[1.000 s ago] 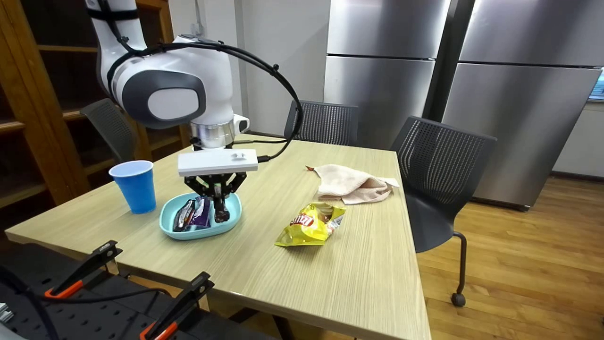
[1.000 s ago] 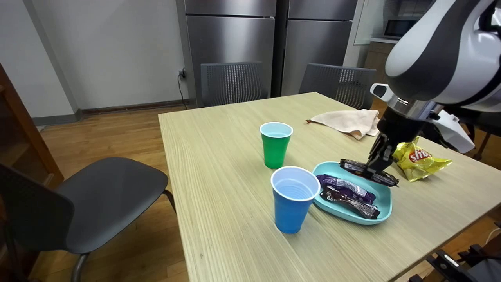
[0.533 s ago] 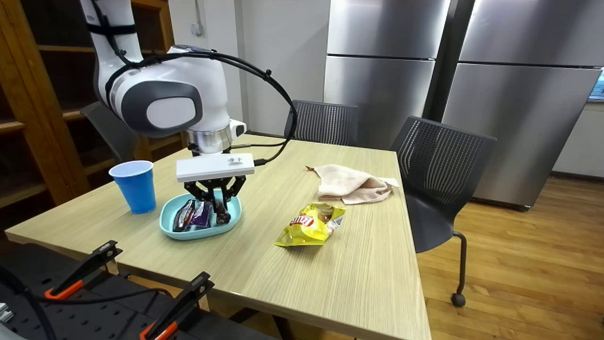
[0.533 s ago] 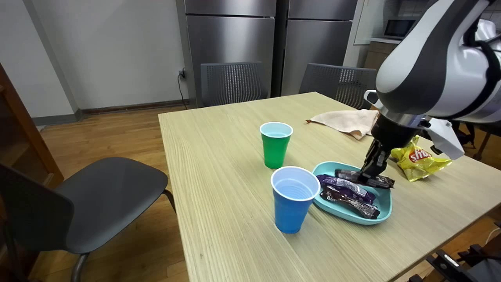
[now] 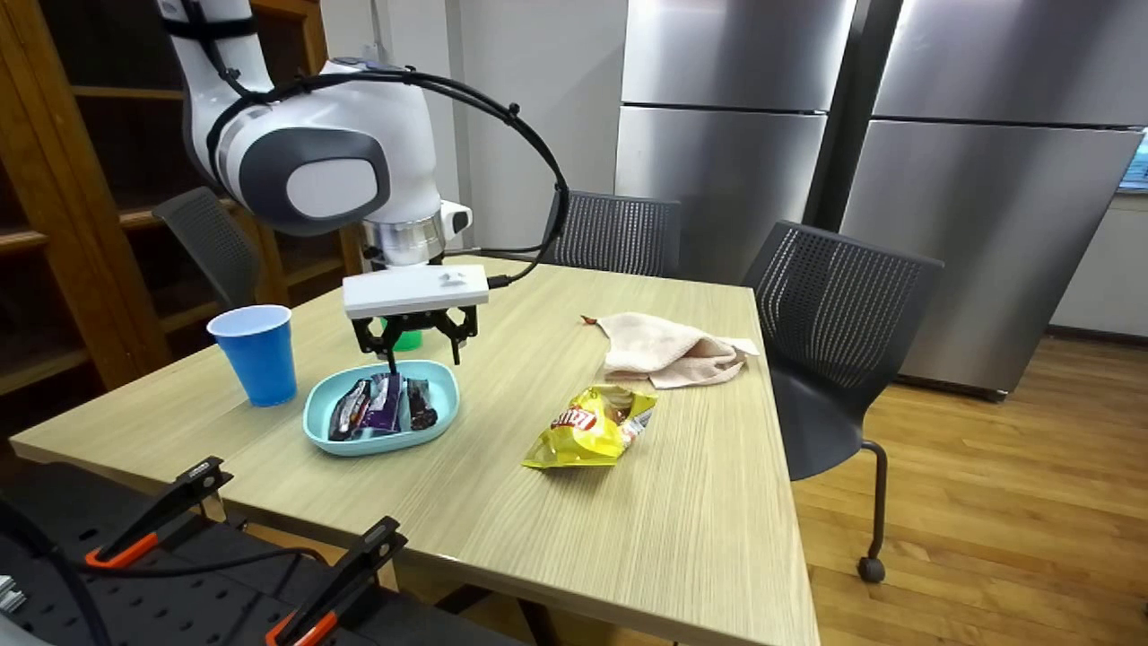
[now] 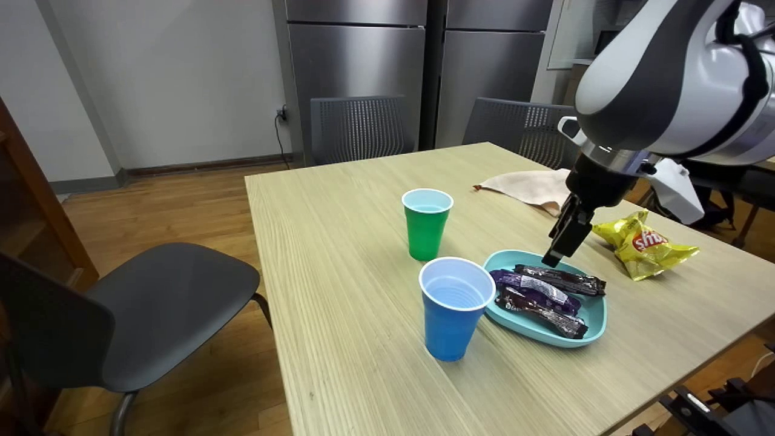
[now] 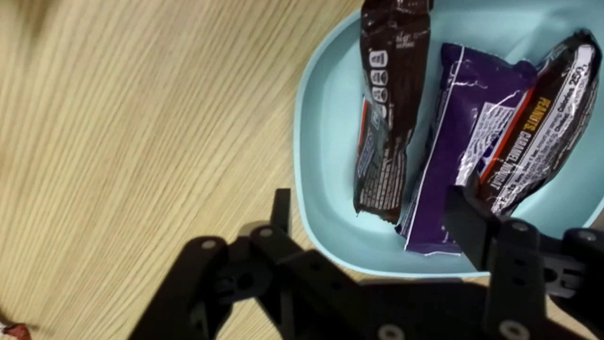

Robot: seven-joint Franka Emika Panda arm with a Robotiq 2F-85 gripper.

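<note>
The brown-wrapped candy bar (image 7: 394,108) lies in the turquoise tray (image 7: 306,141) on the tabletop (image 7: 155,118), just beside the purple-wrapped bar (image 7: 446,156), whose far side meets a peanut-caramel-nougat bar (image 7: 538,127). It is probably light and fairly firm, in thin, glossy film that may slip under a loose hold; a hard squeeze could dent or bend it. The surest hold is likely across its narrow width at mid-length, away from the thin crimped ends. The robot arm (image 5: 332,170) reaches over the tray with its wrist pointing down, slightly tilted. The jaws stand wide apart, holding nothing, near the bars; whether a tip touches a wrapper is unclear.
</note>
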